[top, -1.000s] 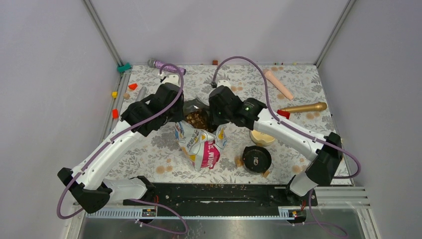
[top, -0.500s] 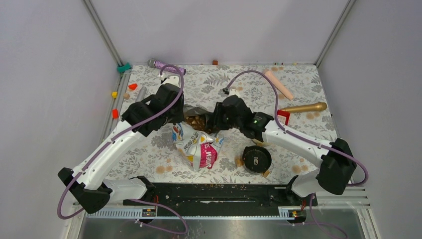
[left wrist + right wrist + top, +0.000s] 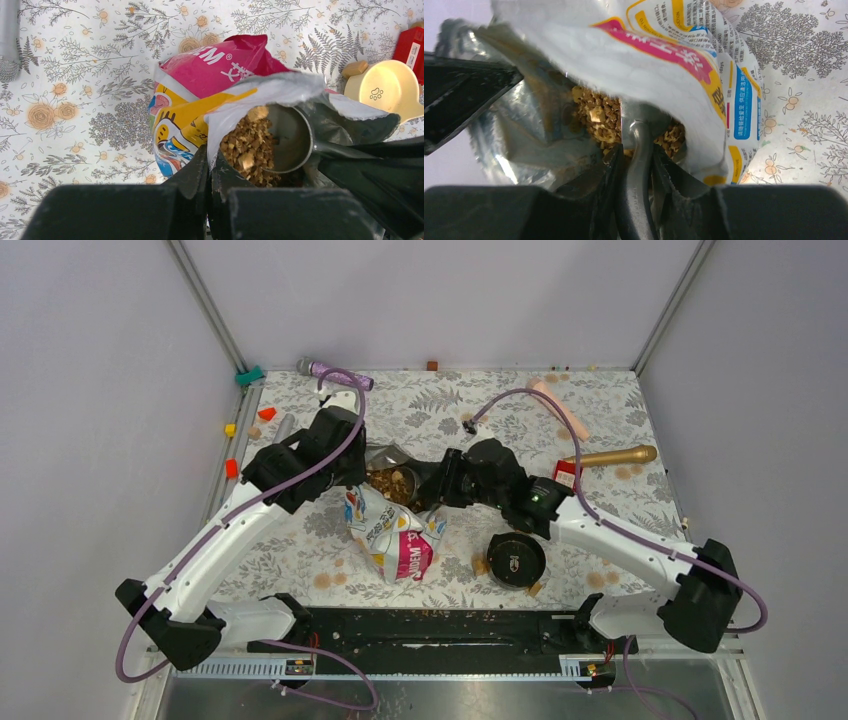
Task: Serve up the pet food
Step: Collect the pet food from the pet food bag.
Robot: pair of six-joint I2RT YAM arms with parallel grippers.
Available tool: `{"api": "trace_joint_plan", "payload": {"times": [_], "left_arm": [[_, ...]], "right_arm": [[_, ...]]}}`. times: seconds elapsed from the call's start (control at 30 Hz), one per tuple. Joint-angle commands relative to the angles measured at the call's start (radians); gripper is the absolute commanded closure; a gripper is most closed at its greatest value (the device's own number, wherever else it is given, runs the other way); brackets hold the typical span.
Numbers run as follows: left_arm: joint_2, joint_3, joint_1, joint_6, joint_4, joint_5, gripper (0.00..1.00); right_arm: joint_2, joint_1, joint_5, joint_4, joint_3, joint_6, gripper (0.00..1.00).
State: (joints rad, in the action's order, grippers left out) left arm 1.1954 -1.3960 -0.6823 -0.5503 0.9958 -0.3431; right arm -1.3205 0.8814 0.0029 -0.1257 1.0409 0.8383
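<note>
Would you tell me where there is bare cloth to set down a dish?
The far strip between the purple microphone and the peach cylinder is bare; so is the near-left patch between the left arm and the food bag. Crowded at the bag's mouth and rightwards, around the black disc and gold microphone.

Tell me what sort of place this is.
Probably a robot test cell in a lab, not a home: plain grey panel walls framed by bare aluminium posts, a floral-print table cover strewn with odd props, and a black mounting rail along its near edge.
</note>
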Motion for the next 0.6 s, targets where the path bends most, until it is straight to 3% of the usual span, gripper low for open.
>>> {"api": "trace_joint_plan", "payload": {"times": [0.0,0.57], "left_arm": [[-0.015,0.006,0.009,0.002,-0.041,-0.003,1.0],[-0.031,0.026,0.013,0.01,-0.075,0.034,1.0]], "right_arm": [[0.112,0.024,-0.046,0.084,-0.008,0.056,1.0],[0.337,0.024,0.105,-0.01,-0.085,0.145,1.0]]}}
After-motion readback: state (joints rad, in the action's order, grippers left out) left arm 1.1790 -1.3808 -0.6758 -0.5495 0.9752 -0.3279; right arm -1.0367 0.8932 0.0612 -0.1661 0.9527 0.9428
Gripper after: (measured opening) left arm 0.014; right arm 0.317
